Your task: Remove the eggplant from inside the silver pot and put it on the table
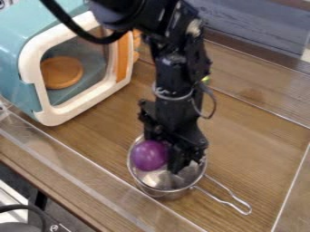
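Observation:
The silver pot (166, 182) sits on the table (260, 109) near its front edge, its thin wire handle (227, 200) pointing right. The black arm comes straight down over it. My gripper (161, 156) is shut on the purple eggplant (148, 155), which hangs just above the pot's rim at its left side. The fingers cover the eggplant's right part.
A teal-and-cream toy microwave (54, 68) stands at the back left with its door facing front. A small yellow-green piece (202, 80) peeks out behind the arm. A clear raised edge (72, 204) runs along the table's front.

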### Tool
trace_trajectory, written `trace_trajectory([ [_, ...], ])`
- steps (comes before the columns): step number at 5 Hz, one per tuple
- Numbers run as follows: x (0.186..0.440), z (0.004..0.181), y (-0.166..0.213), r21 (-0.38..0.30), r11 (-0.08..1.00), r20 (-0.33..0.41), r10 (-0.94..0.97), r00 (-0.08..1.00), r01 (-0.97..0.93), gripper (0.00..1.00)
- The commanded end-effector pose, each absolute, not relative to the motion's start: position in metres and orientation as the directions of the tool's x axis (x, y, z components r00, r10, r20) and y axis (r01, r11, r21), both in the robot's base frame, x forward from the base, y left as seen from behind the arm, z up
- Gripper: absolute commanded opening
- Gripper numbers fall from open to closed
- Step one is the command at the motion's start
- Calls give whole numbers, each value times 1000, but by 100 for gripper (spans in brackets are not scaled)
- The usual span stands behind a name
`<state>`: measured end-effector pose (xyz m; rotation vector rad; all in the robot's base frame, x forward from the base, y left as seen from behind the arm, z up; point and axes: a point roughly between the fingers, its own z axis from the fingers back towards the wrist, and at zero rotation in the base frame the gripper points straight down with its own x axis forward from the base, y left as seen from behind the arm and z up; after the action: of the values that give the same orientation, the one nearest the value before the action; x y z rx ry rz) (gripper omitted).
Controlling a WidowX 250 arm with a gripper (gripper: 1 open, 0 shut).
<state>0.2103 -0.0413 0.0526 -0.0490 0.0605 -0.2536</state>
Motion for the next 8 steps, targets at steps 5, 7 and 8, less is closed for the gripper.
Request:
trace_trajectory([
  [5,257,122,-89,-31,971,34,-237,971,238,0],
  [7,272,105,-92,-29,962,56,-271,961,273,0],
  [8,280,107,-94,-25,968,68,-248,966,250,0],
])
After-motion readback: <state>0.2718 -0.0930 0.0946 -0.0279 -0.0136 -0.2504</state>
